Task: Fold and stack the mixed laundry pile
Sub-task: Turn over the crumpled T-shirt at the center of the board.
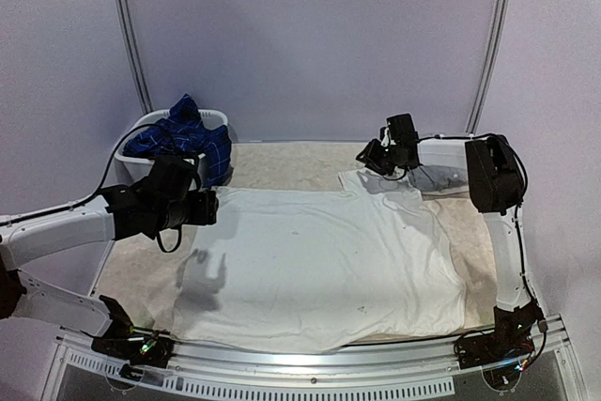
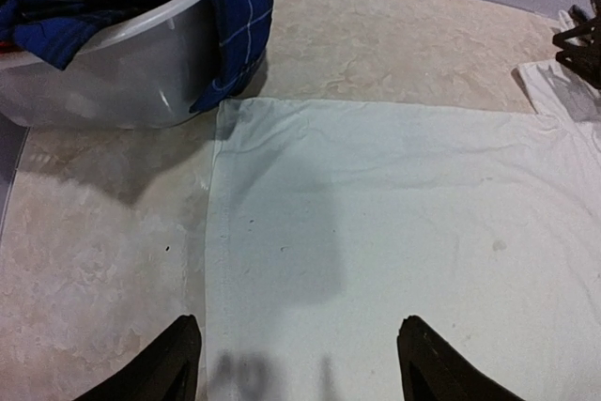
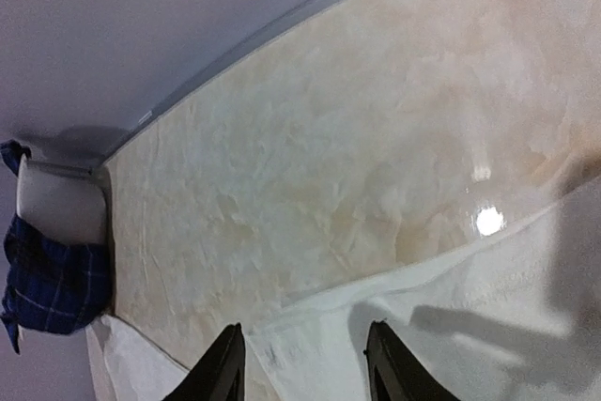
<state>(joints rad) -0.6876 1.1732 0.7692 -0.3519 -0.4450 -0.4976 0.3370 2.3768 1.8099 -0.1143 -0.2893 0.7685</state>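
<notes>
A white garment (image 1: 319, 260) lies spread flat over most of the bench (image 1: 282, 161), its near hem close to the front edge and a sleeve-like flap sticking out at its far right corner. The rest of the laundry sits in the white plastic basket (image 1: 131, 166) at the far left corner – a navy shirt with thin white plaid lines (image 1: 183, 138) heaped in it and draping over the rim. The basket stands just beside the white garment's far left corner.

The left claw (image 2: 299, 363) hangs above the garment's left edge, jaws wide, nothing between them. The right claw (image 3: 305, 363) is low at the far right flap – its jaws stand parted, with the cloth's hem lying on the bench between them and not pinched
</notes>
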